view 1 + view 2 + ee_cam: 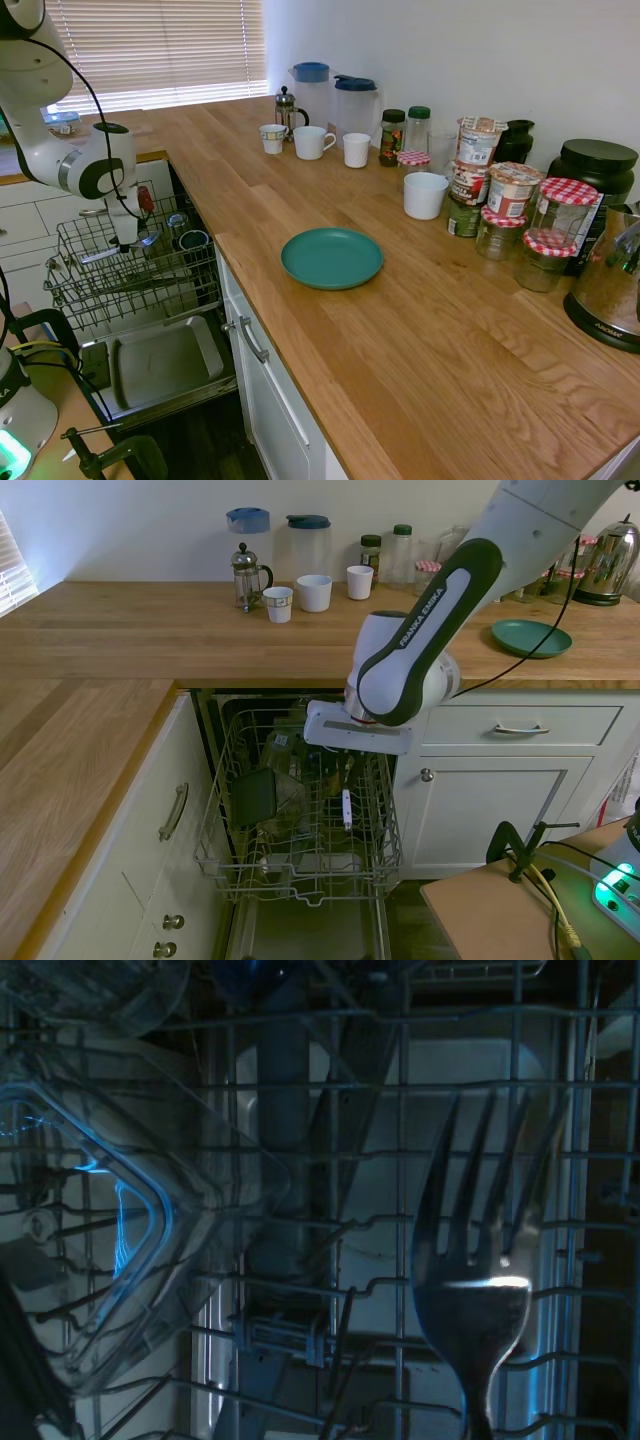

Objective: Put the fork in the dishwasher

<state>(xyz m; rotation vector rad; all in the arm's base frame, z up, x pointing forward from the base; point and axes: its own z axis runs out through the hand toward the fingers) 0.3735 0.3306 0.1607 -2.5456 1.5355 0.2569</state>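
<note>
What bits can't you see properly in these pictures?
- End effector fingers: small and dark below the hand in the second exterior view, but nearly shut.
- Fork: handle cut off by the wrist view's bottom edge.
- Dishwasher rack contents: dark, tangled behind wires in the second exterior view.
</note>
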